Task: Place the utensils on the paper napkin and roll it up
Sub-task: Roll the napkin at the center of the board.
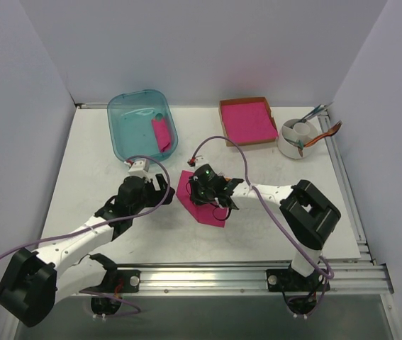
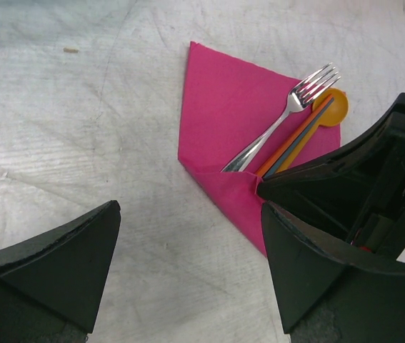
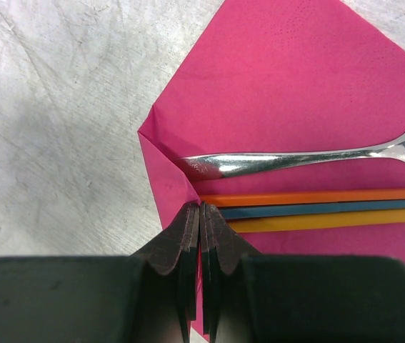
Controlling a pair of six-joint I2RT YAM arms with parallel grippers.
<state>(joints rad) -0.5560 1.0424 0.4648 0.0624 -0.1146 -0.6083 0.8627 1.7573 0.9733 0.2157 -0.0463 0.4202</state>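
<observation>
The paper napkin (image 1: pixel 209 214) (image 2: pixel 223 114) (image 3: pixel 295 93) lies in the middle of the table, its near corner folded up over the utensil handles. On it the silver fork (image 2: pixel 289 114) (image 3: pixel 295 158) and the orange spoon (image 2: pixel 331 107) (image 3: pixel 316 196) lie side by side, tips pointing away from the fold. My right gripper (image 1: pixel 199 190) (image 3: pixel 201 207) is shut, pinching the folded napkin edge at the handle ends. My left gripper (image 1: pixel 159 187) (image 2: pixel 190 214) stands wide open over bare table just left of the napkin, holding nothing.
A teal bin (image 1: pixel 124 131) with a pink roll (image 1: pixel 162 134) inside sits at the back left. A cardboard box of pink sheets (image 1: pixel 247 120) and a white cup of cutlery (image 1: pixel 296 134) stand at the back right. A metal rail (image 1: pixel 257 273) runs along the front.
</observation>
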